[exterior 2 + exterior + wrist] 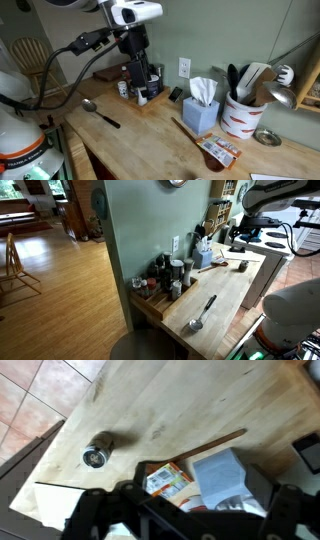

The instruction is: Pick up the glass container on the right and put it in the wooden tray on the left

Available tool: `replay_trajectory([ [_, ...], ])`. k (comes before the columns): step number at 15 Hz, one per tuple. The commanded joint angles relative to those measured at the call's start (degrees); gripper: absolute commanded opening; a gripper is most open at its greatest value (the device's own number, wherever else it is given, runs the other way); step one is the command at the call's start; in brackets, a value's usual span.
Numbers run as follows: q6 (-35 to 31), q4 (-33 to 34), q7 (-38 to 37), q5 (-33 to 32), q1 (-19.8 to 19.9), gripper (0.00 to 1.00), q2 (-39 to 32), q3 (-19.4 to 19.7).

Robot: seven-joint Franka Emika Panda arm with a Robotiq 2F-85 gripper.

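Wooden countertop (225,295) holds one wooden tray (148,308), one glass container (241,266), two spoons (203,312); claw (185,512) spread, empty.

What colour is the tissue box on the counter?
Light blue; the tissue box shows best in an exterior view.

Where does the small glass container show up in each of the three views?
In an exterior view: the glass container sits near the far end of the counter, right of the tissue box.
In an exterior view: lower right, before the utensil crock.
Wrist view: left of centre.
Shared landmark: the tissue box, in all three.
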State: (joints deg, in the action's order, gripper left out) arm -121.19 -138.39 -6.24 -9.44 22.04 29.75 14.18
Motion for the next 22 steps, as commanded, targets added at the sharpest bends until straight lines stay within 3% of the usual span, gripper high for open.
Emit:
replay_trajectory([
  [1,-3.5,0.2,-5.3,-3.4,3.7,1.00,-4.6,0.9],
  [6,-7.3,2.4,-8.6,-2.1,6.9,1.00,-12.0,5.0],
  [7,-6.0,0.7,-7.2,-1.9,5.7,1.00,-8.3,4.0],
  [14,-6.7,2.2,-7.7,-1.9,6.4,1.00,-11.5,5.3],
  [22,-10.1,10.5,-15.3,-1.6,5.4,1.00,-26.3,5.6],
])
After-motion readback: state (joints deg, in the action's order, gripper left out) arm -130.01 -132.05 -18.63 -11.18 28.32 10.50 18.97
